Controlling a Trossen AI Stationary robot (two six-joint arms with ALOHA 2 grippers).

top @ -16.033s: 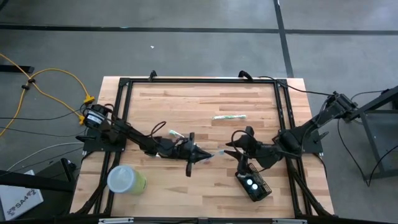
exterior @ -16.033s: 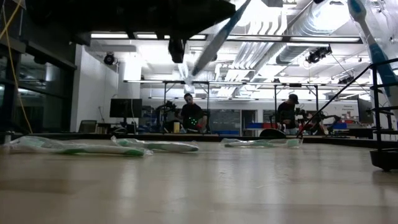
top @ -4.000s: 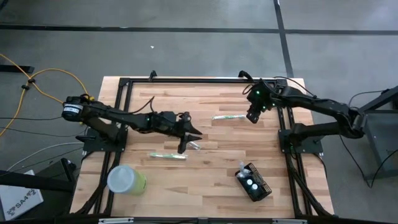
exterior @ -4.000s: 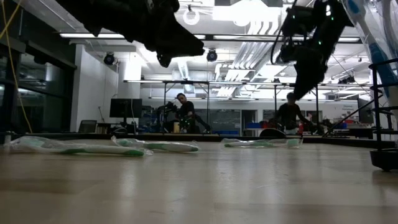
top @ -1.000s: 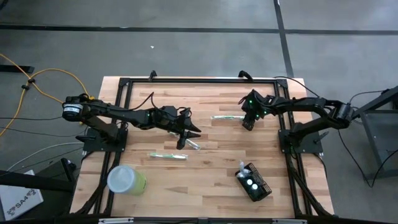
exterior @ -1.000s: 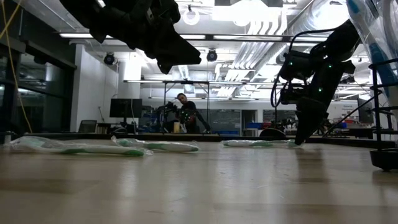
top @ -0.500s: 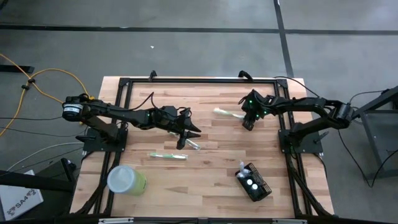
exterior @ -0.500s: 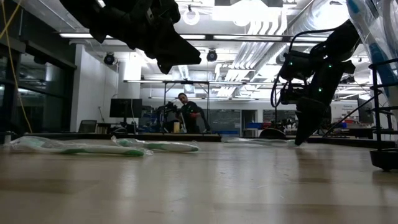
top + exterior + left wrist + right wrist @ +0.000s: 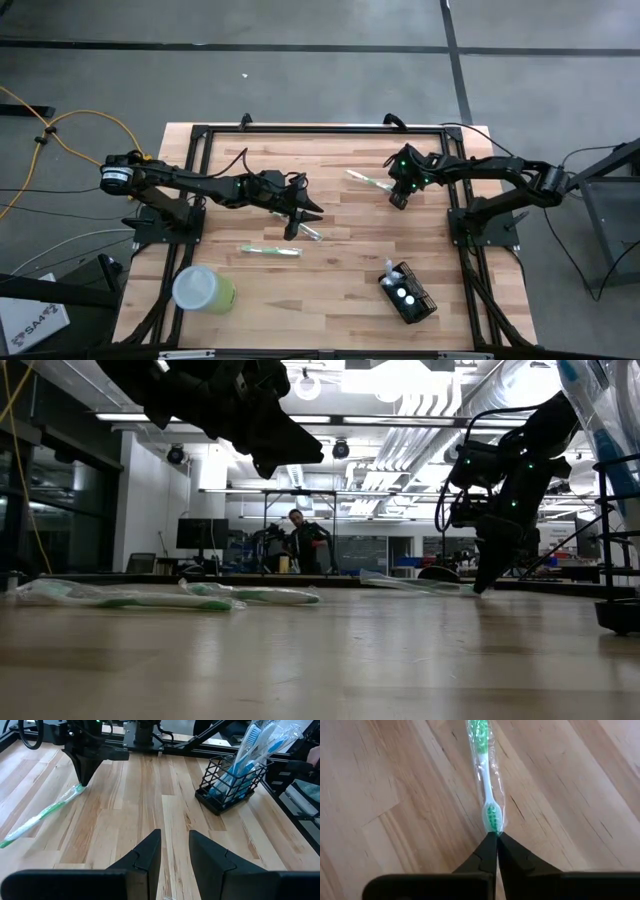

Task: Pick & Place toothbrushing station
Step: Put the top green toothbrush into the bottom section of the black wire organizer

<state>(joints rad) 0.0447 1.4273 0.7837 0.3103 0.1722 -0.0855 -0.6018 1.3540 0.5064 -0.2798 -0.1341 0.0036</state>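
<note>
The toothbrushing station (image 9: 407, 295), a black wire-mesh holder with wrapped toothbrushes upright in it, stands at the table's near right and shows in the left wrist view (image 9: 230, 785). A wrapped green toothbrush (image 9: 368, 181) lies slanted at the far right. My right gripper (image 9: 393, 197) is shut on its right end (image 9: 496, 836). My left gripper (image 9: 303, 222) hovers open over the table's middle (image 9: 175, 842), nothing between its fingers. Two more wrapped green toothbrushes (image 9: 312, 234) (image 9: 271, 251) lie flat near it. My right gripper pinches the wrapped toothbrush's bristle end (image 9: 492, 822) between its two fingertips. The fingers slant steeply down from the table's right side, in line with the brush, which runs on ahead of them. The brush's length lies along the wood.
A lime-green cup with a whitish lid (image 9: 203, 289) lies at the near left. A black frame (image 9: 320, 128) runs round the table's edge. Bare wood lies between the two arms and in front of the holder. A person (image 9: 305, 545) works in the room beyond.
The toothbrush at my right gripper has turned about: its left end has swung toward the table's far edge, while the end at the fingers stayed in place. Both arms have moved.
</note>
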